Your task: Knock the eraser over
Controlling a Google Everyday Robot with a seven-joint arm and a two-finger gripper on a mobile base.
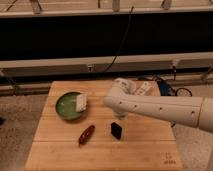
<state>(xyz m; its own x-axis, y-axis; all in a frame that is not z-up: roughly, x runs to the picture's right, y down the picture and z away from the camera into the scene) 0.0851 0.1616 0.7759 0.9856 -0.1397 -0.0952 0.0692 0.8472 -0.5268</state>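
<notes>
The eraser (116, 130) is a small black block standing upright on the wooden table (60, 150), near the front middle. My white arm reaches in from the right, and its end (117, 99) hangs over the table just behind the eraser. My gripper (120, 115) points down from that end, a little above and behind the eraser, mostly hidden by the arm. It does not appear to touch the eraser.
A red pepper-like item (86, 135) lies to the left of the eraser. A green bowl (64, 109) holding a pale white block (81, 102) sits at the back left. White and blue items (143, 89) lie at the table's back right, behind the arm.
</notes>
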